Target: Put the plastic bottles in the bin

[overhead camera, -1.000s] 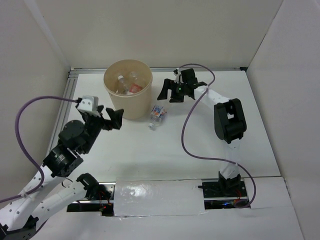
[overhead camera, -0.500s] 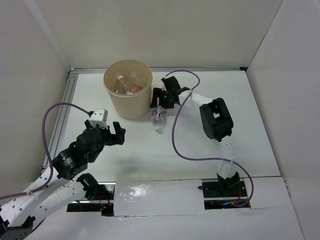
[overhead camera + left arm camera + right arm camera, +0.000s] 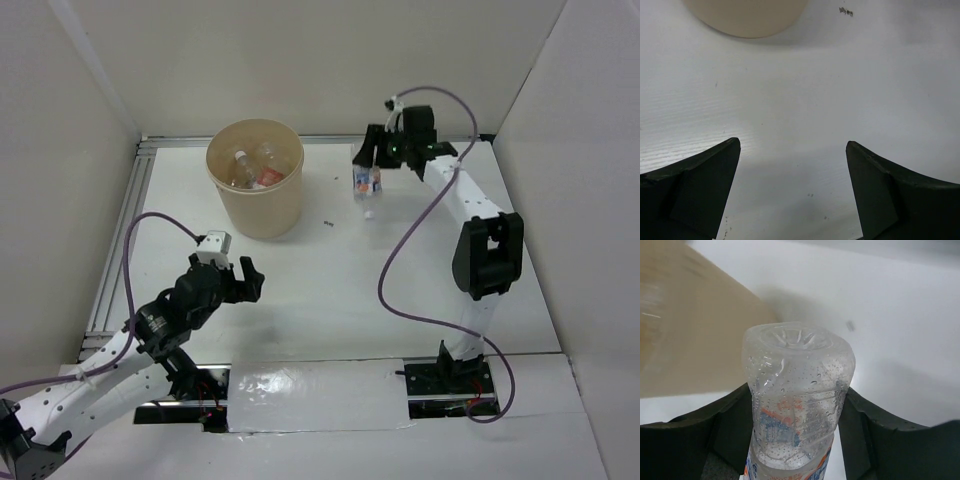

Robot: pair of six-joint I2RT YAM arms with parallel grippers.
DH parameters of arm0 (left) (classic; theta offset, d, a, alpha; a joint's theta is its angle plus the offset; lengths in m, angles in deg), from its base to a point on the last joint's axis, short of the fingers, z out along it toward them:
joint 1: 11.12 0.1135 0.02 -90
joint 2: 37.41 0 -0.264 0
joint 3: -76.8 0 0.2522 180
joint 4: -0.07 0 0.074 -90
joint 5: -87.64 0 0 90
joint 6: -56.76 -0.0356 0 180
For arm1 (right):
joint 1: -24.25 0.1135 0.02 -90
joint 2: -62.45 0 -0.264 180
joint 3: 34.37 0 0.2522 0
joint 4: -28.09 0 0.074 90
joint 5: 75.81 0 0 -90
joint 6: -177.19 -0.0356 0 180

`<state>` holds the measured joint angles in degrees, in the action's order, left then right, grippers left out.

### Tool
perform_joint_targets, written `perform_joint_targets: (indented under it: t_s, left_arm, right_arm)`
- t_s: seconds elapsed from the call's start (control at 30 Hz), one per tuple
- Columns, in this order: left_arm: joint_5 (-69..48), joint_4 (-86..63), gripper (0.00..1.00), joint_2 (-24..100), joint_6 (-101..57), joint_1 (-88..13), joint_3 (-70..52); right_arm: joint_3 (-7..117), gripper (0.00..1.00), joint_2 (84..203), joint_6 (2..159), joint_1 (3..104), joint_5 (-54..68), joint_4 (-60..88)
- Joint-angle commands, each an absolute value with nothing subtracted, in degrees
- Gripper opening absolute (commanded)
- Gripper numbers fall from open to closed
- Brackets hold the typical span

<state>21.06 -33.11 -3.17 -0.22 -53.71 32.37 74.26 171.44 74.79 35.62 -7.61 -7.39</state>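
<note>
One clear bottle (image 3: 795, 385) (red-and-blue label, unreadable) is clamped by the right gripper (image 3: 370, 168) over the white table (image 3: 330, 290); the left gripper (image 3: 792, 145) is spread open, bin (image 3: 747, 17) ahead.

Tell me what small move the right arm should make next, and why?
Probably swing the right gripper left until the bottle is above the bin, then open. The gripper is shut on the bottle, which hangs to the right of the bin, not above its opening. The left gripper is open and empty.
</note>
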Motion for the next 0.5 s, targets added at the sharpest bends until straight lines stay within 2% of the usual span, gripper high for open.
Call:
perform_joint_targets:
  t_s: [0.0,0.2,0.33,0.4,0.47]
  left_arm:
    - [18.74,-27.76,1.00,-4.01,1.65,-54.01,33.42]
    - [17.68,-29.42,1.00,-2.95,3.32,-54.54,35.27]
    - [17.68,-29.95,1.00,-6.46,5.43,-54.54,37.90]
    - [17.68,-29.95,1.00,-8.30,6.22,-54.54,38.70]
    - [17.68,-29.95,1.00,-9.72,6.22,-54.54,39.22]
  right_arm:
    - [86.75,0.21,165.54,82.88,42.15,-20.60,0.87]
    - [99.34,0.21,172.55,92.01,53.23,-22.21,9.49]
    - [116.54,0.23,182.40,90.55,58.60,-20.63,7.21]
    - [119.39,0.26,185.65,88.70,59.84,-18.78,7.21]
    - [120.10,0.36,188.91,86.41,61.15,-17.90,7.82]
